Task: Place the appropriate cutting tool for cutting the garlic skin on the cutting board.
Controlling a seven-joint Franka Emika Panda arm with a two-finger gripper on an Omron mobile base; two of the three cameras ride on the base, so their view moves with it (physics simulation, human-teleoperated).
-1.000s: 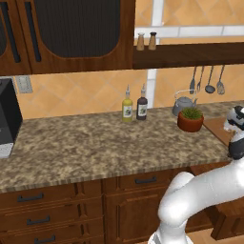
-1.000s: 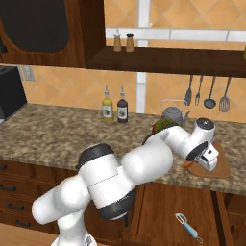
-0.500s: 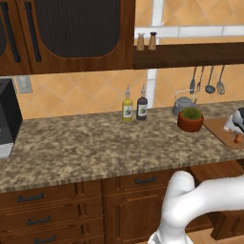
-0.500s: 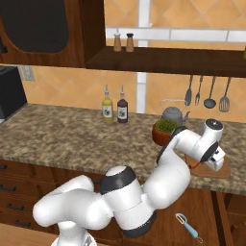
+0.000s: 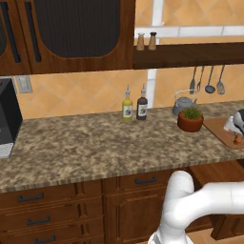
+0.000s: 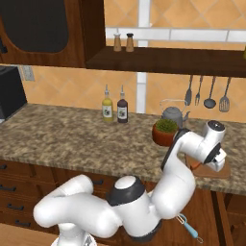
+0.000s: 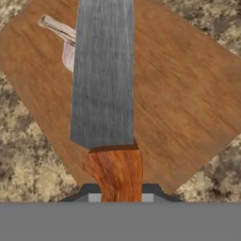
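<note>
One pincer (image 7: 117,200): closed on the knife's (image 7: 104,84) orange-brown handle.
Knife: blade out over the cutting board (image 7: 188,94).
Garlic (image 7: 66,44): on the board.
Board: right end of worktop (image 5: 95,147).

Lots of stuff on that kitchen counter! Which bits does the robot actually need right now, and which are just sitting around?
Needed for the job:
- knife, held in the end effector
- cutting board below it
- garlic, partly hidden behind the blade

Just sitting around:
- potted plant
- kettle
- two bottles
- hanging utensils
- shakers on the shelf
</note>
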